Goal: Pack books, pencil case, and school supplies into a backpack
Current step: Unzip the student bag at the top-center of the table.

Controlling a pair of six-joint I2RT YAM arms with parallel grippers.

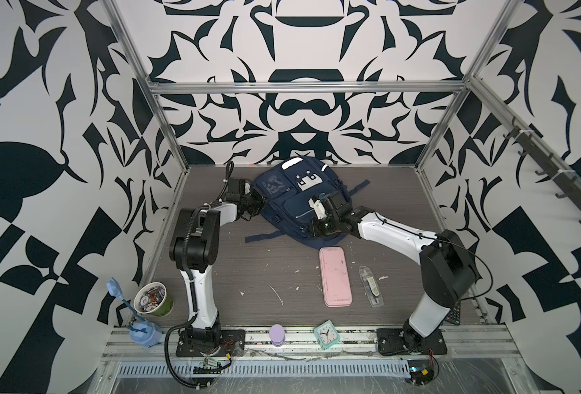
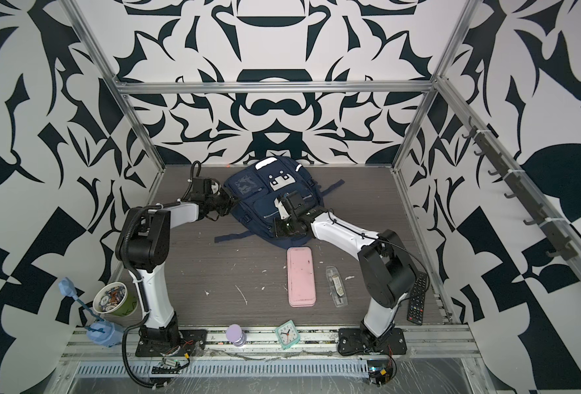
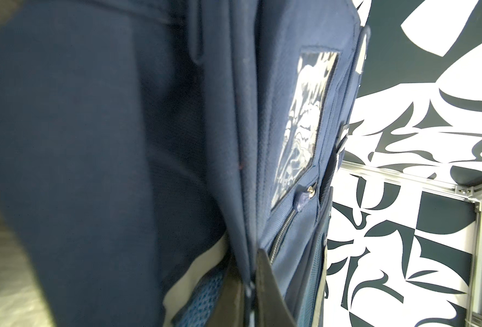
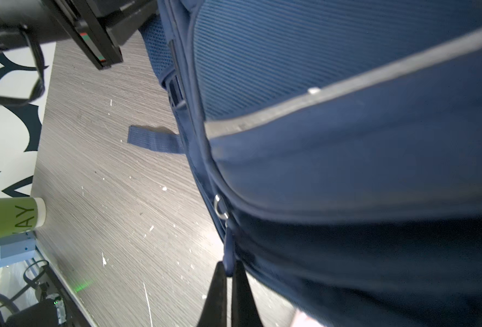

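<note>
- A green paper cup [image 1: 152, 302] is standing at the front-left corner of the bench [image 1: 248, 266], just beside the left arm's base
- The left hand [image 1: 255, 204] is reaching in at the left edge of the backpack [image 1: 292, 201]; in the left wrist view this hand [image 3: 251, 294] is closed tight, pinching a seam of the navy fabric (near the clear window pocket)
- The backpack is lying front face up at the back middle of the bench in both top views, with a strap [image 1: 261, 236] trailing out toward the front-left
- The right hand [image 1: 319, 229] is sitting at the backpack's front edge; in the right wrist view the hand [image 4: 229, 286] is clamping a navy zip pull [image 4: 228, 252] that is hanging from a silver slider ring
- The pencil case [image 1: 335, 276] is lying flat on the bench just in front of the backpack, its long side running front to back
- The school supplies [image 1: 371, 286], in their clear packet, are lying just right of the pencil case, parallel to it and apart from it
- A black remote [image 2: 417, 296] is lying at the front-right, beside the right arm
</note>
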